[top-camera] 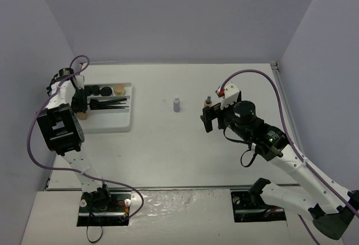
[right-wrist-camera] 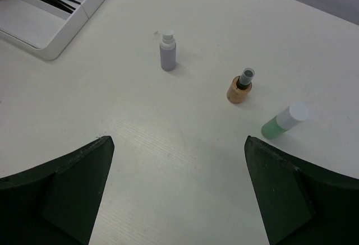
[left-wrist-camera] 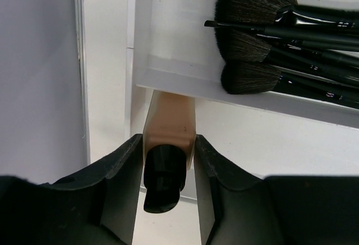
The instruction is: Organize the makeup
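My left gripper [left-wrist-camera: 168,166] is shut on a beige bottle [left-wrist-camera: 170,124] with a black cap, both fingers pressed against its sides. It is held at the left end of the white tray [top-camera: 112,124], just on the near side of a divider wall [left-wrist-camera: 185,79]. Whether it rests on the tray floor I cannot tell. Black brushes [left-wrist-camera: 252,32] lie in the middle compartment, with black pots [top-camera: 98,91] and a tan compact [top-camera: 119,89] behind. A grey bottle [right-wrist-camera: 168,51], a tan pump bottle [right-wrist-camera: 240,88] and a green bottle [right-wrist-camera: 283,121] stand on the table. Above it my right gripper [right-wrist-camera: 176,189] is open and holds nothing.
The tray's corner [right-wrist-camera: 56,43] shows at the upper left of the right wrist view. A grey wall [left-wrist-camera: 39,77] runs close along the left of the tray. The right arm [top-camera: 263,135] reaches over the table's right half, its purple cable looping above.
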